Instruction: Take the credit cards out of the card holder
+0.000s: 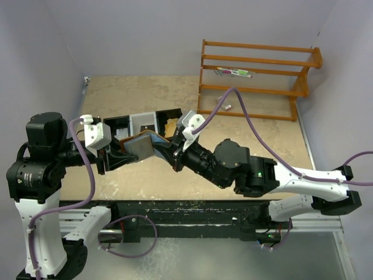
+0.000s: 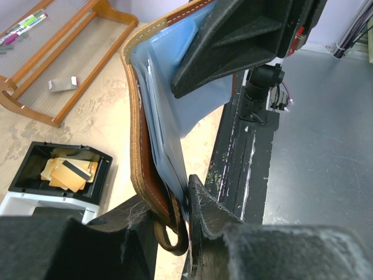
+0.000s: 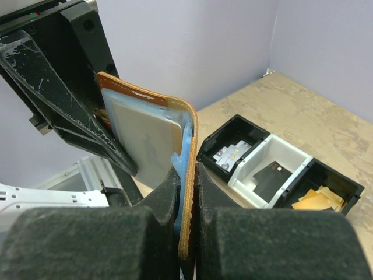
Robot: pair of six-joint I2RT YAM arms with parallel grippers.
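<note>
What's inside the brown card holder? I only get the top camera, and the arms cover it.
Observer: The right wrist view shows a pale card tucked upright in the card holder.
Operator: Is anything holding it?
Observer: The right end effector is shut on the holder's leather edge.
Operator: What's in the left black box of the tray?
Observer: Whitish printed pieces lie in that end compartment.
</note>
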